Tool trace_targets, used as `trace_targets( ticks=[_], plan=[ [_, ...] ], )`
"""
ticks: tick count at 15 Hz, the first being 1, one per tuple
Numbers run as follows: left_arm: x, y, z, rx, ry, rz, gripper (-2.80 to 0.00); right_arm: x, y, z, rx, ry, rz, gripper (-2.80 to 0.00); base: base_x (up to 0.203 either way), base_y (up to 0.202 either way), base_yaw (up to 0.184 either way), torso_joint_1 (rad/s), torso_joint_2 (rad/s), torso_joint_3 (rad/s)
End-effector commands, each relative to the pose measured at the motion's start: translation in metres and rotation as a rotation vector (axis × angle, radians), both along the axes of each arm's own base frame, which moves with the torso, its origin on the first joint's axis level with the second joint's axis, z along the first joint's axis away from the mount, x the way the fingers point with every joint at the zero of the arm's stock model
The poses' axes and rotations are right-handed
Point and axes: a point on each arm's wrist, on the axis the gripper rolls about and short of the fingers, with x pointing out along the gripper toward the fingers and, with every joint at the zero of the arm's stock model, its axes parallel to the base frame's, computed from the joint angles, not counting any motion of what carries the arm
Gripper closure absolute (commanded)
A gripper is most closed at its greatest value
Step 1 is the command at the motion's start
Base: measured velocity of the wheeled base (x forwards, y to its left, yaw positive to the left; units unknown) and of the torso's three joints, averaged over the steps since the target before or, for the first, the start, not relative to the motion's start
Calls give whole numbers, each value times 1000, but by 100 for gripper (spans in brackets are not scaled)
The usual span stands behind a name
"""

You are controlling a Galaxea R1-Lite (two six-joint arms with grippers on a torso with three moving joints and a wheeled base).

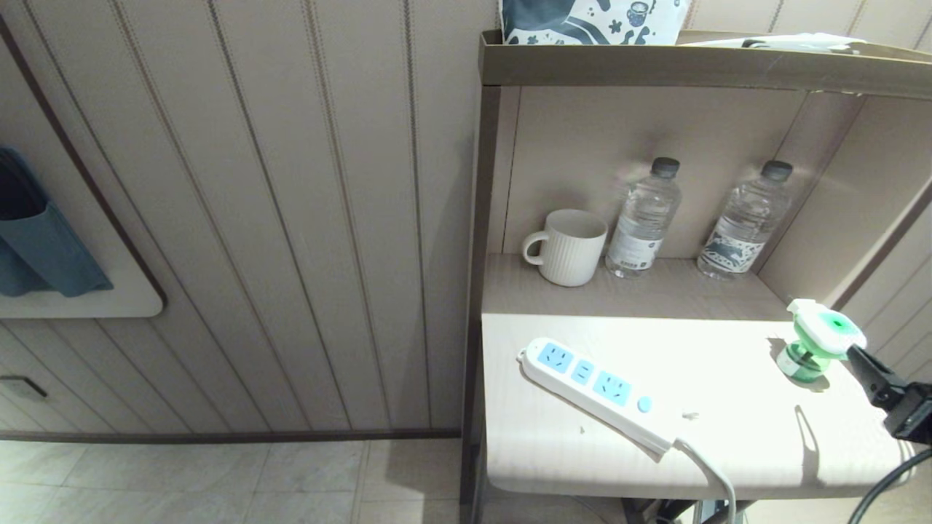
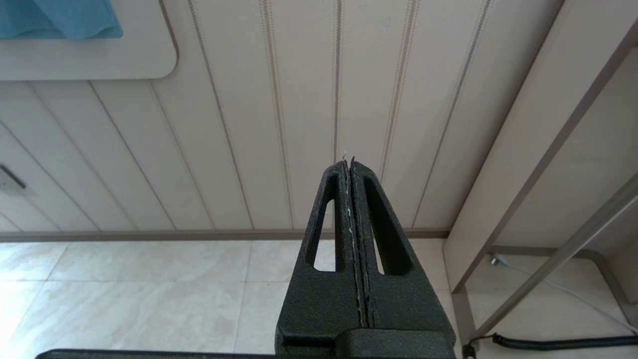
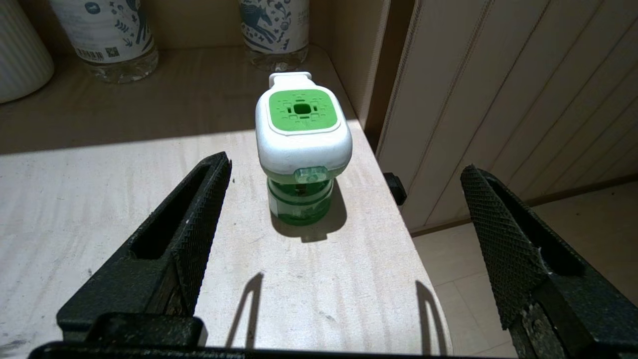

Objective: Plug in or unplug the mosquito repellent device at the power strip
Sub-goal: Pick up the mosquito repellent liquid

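The left gripper (image 2: pixel 351 164), seen only in its own wrist view, points at a ribbed beige wall panel (image 2: pixel 279 124) and pale floor tiles (image 2: pixel 139 294), its black textured fingers pressed together with nothing between them.

In the head view, the power strip (image 1: pixel 593 386), a long flat white plastic bar with light-blue socket faces and a round blue button, lies diagonally at lower centre on the pale wood-grain tabletop (image 1: pixel 728 437), its white cord (image 1: pixel 710 473) trailing off the front edge. Every socket stands empty. Behind it, in a recessed shelf, stand a ribbed white mug (image 1: pixel 568 246) and two clear water bottles (image 1: pixel 644 218) with dark caps.

At the right edge, the mosquito repellent device (image 1: pixel 819 342) stands upright on its green liquid bottle near the table's right-hand corner, well apart from the strip. The right gripper (image 1: pixel 859 356) reaches in from the lower right, one black finger close beside the device.

The right wrist view shows what the head view cannot: both cross-hatched fingers (image 3: pixel 199 234) spread wide, the device (image 3: pixel 302 149) beyond their tips, untouched, its rounded white body topped by a square green vented face.
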Motion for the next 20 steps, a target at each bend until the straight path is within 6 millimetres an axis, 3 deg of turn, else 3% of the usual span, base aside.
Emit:
trace_targets(
  ticks=[1, 5, 10, 16, 20],
  plan=[
    [0, 0, 0, 0, 1, 0, 0, 2, 0, -1, 0, 6, 0, -280, 0, 0, 0, 0, 0, 0],
    [0, 0, 0, 0, 1, 0, 0, 9, -2, -6, 4, 29, 9, -280, 0, 0, 0, 0, 0, 0],
    [0, 0, 0, 0, 1, 0, 0, 50, -9, -25, 15, 76, 32, -280, 0, 0, 0, 0, 0, 0],
    [0, 0, 0, 0, 1, 0, 0, 76, -14, -12, -94, 14, 81, -280, 0, 0, 0, 0, 0, 0],
    [0, 0, 0, 0, 1, 0, 0, 82, -12, -15, -95, 22, 97, -280, 0, 0, 0, 0, 0, 0]
  ],
)
